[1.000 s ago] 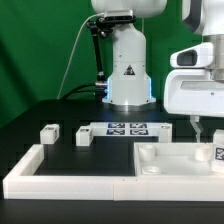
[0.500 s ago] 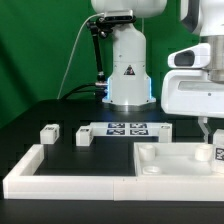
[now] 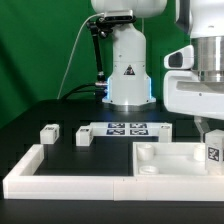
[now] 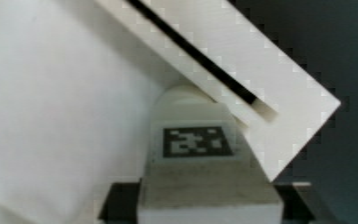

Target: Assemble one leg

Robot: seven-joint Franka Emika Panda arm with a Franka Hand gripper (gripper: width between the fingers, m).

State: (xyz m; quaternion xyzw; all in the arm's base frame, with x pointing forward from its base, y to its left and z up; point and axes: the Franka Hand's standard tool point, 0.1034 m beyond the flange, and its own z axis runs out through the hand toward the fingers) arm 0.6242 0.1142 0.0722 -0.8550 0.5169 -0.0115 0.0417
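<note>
Right now we have the hand (image 3: 210,135) closed on the leg (image 3: 213,154), holding it at the exterior view's right edge, low over the tabletop (image 3: 160,158). In the wrist view the leg's tag faces us squarely between the two fingers (image 4: 123,200), with the tabletop's raised rim running diagonally just beyond it. We cannot tell from either view whether the leg's lower end already touches the tabletop or hangs slightly above it.

Our worry is alignment. If we bring the leg down off the corner socket, it may land on the rim, tip in the grip, or shove the tabletop across the bench (image 3: 40,115). A weak pinch on smooth plastic could also let the leg twist as it meets resistance, so it would jam rather than seat. Three more legs (image 3: 49,132) and (image 3: 85,137) sit well apart by the marker board (image 3: 128,129), out of harm's way.
</note>
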